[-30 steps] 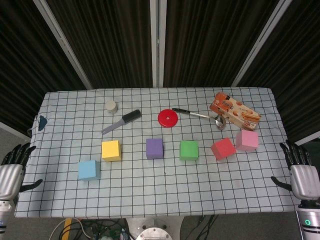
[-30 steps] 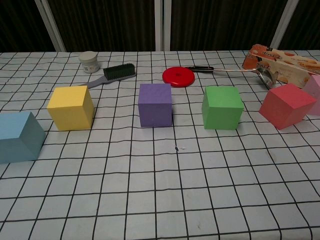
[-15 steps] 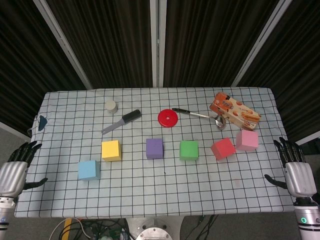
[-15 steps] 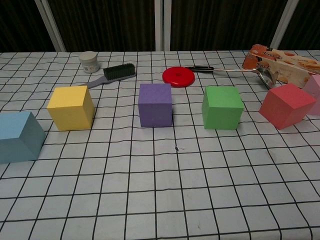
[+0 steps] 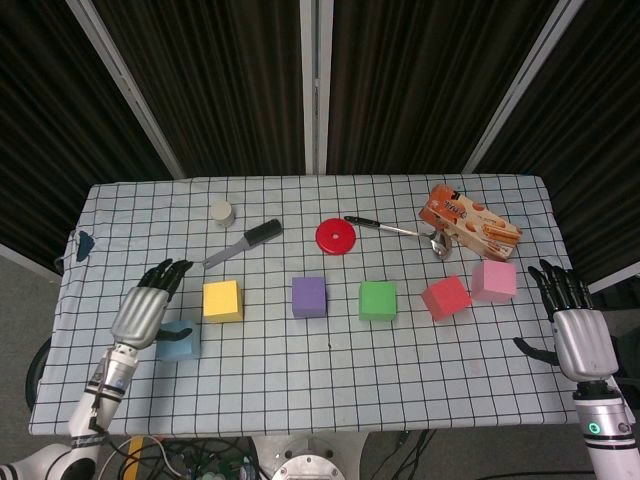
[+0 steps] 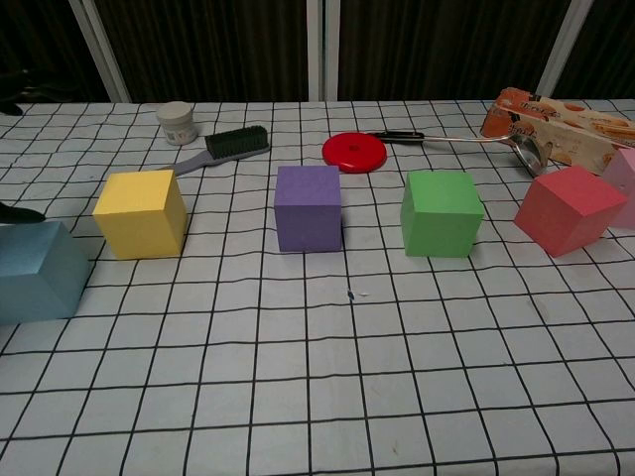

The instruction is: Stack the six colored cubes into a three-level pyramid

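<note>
Still at the very start: six cubes apart on the table, none stacked. Left hand point(image 5: 147, 308) empty, fingers spread, above blue cube point(image 5: 178, 342); right hand point(image 5: 571, 330) empty, fingers apart, beside pink cube point(image 5: 494, 280). Next, probably: closing around yellow cube squarely.

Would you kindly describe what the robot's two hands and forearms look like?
Both the left hand and right hand have silver-grey metallic backs and black fingers. The wrists are white with dark bands, and a small green light glows on the right forearm. No loose cables show on them.
</note>
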Robot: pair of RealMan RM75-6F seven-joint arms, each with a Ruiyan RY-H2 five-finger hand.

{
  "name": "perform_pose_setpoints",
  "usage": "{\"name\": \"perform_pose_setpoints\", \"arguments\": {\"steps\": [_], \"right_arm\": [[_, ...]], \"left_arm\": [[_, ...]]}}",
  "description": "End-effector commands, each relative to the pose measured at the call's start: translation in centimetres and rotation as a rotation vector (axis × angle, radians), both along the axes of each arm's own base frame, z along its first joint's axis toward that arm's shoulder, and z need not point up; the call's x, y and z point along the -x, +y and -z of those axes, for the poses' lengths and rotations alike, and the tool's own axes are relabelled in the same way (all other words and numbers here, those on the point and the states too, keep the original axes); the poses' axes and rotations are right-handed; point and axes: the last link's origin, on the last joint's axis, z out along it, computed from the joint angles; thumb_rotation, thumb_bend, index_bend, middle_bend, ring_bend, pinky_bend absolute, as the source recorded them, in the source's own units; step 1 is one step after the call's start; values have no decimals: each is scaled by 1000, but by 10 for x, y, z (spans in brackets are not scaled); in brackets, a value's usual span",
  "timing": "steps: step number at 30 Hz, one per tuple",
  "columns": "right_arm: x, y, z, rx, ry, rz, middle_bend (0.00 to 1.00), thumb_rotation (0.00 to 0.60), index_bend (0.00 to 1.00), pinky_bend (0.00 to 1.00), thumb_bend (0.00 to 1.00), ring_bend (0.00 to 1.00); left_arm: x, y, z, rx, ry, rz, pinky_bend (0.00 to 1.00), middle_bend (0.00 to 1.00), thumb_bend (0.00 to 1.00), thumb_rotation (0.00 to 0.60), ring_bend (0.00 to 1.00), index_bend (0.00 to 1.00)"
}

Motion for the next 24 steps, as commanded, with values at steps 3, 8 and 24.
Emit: {"name": "perform_pose_setpoints", "arguments": {"steps": [3,8,24], "right_arm": [[-4,-8,-2,0,-5,16,0,600,0,0,9,0],[-4,-11,-6,8,-10,25,0,600,0,0,9,0],[4,-17,-8,29,-14,63,0,600,0,0,9,0]], "left_arm": [[-8,30,28,-10,44,-1,128,67,0,600,0,0],[-3,34,34,25,32,-42,127,79,0,600,0,0],[-9,37,49,106,-110,-122,120,271,26,600,8,2]]}}
